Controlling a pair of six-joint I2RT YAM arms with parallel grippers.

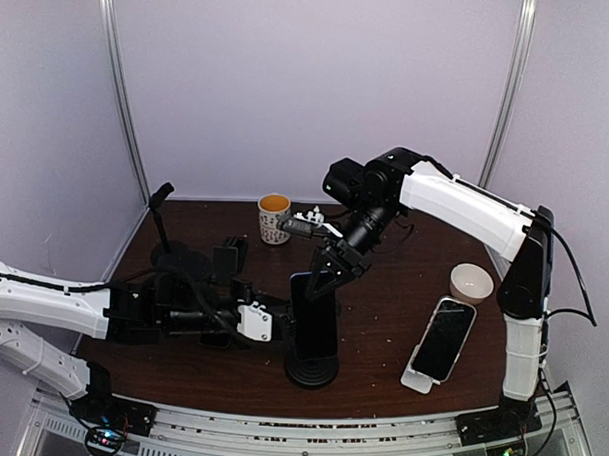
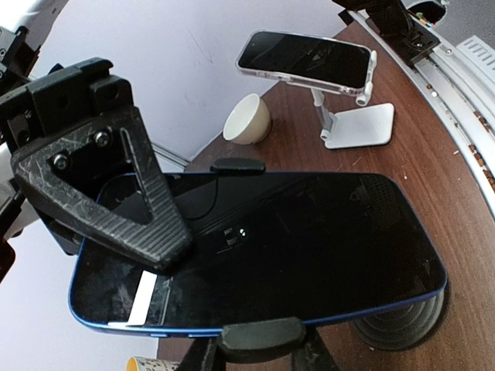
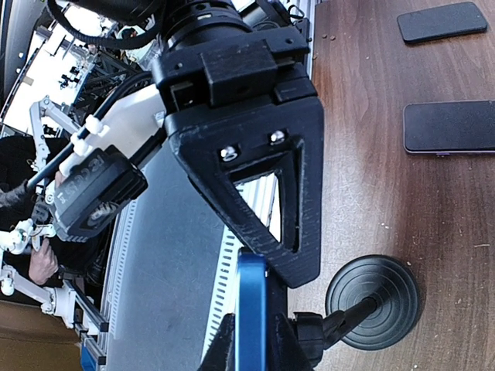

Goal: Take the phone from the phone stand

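Observation:
A dark phone with a blue edge stands upright in the clamp of a black phone stand at the table's front centre. My right gripper comes down from above and is shut on the phone's top end. One finger lies on the screen in the left wrist view. The right wrist view shows the blue edge beside that finger. My left gripper is at the stand's left side. Its dark fingers flank the stand's lower clamp and seem shut on it.
A second phone rests on a white stand at the right, with a white bowl behind it. A yellow-filled mug stands at the back. Two dark phones lie flat left of the stand. A black gooseneck stand is at the back left.

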